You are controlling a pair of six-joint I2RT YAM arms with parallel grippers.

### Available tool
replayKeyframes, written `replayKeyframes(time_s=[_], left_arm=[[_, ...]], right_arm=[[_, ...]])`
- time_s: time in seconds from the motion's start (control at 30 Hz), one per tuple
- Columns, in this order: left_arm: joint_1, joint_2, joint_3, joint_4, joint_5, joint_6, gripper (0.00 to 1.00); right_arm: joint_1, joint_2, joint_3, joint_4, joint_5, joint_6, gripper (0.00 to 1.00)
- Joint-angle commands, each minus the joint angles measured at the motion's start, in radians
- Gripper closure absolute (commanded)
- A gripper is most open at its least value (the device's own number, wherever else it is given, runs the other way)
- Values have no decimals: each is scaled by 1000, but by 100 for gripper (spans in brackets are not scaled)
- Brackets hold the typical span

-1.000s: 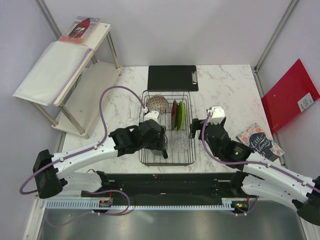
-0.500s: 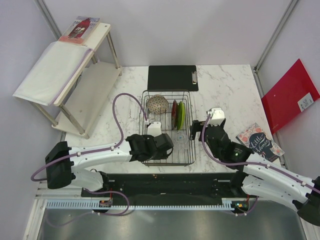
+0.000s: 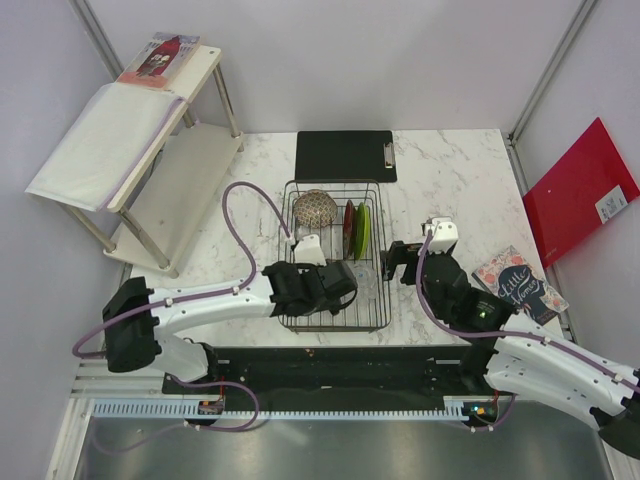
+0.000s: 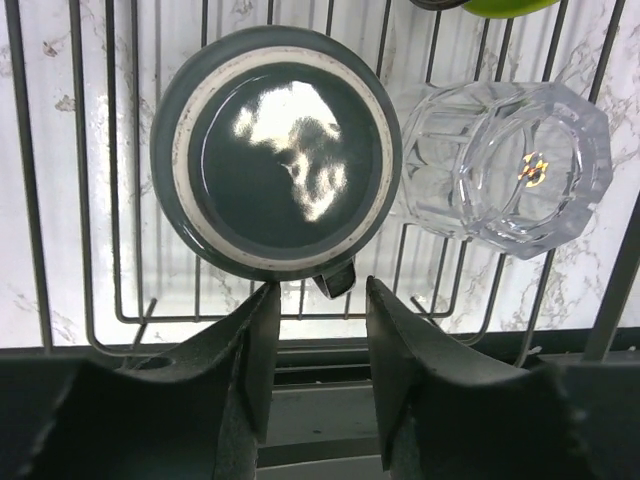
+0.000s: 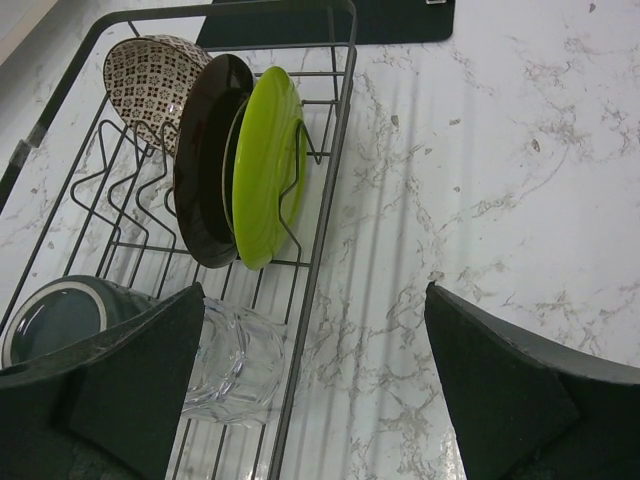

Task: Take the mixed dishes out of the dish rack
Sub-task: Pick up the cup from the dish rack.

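Carefully, my half-open left pincer (image 4: 318,305) straddled the handle (image 4: 337,281) of the upturned mug (image 4: 275,150); a centred squeeze should spare the glass (image 4: 505,165) to its right.

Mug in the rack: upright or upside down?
Upside down: the mug shows its flat glossy base and pale foot ring facing up on the dish rack grid.
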Motion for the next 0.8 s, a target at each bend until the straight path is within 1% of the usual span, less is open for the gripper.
replayKeyframes(time_s=[0.0,0.17,0.23,0.4,0.53,0.57,0.67,0.7,0.77], left_arm=[[-4,83,80,-47,-22,-130,55],[-5,148,84,-50,9,-182,56],[-5,163,77,-50,17,-193,55],[-5,171,58,-52,-3,-210,51],[-5,173,42,-52,-11,-206,52],[-5,173,38,-50,-14,-205,53],[-5,165,17,-53,-26,-199,62],[-4,156,9,-53,-32,-199,72],[-4,144,-23,-53,-39,-197,85]], right_arm=[[1,-11,-13,37,-24,16,2],[1,-15,-22,39,-47,27,2],[1,-28,-31,37,-48,30,2],[1,-57,-51,39,-47,34,2],[2,-58,-56,40,-45,42,2],[2,-60,-54,40,-47,42,2],[1,-60,-59,40,-47,42,2],[1,-66,-62,40,-47,42,2],[1,-71,-63,37,-45,41,2]])
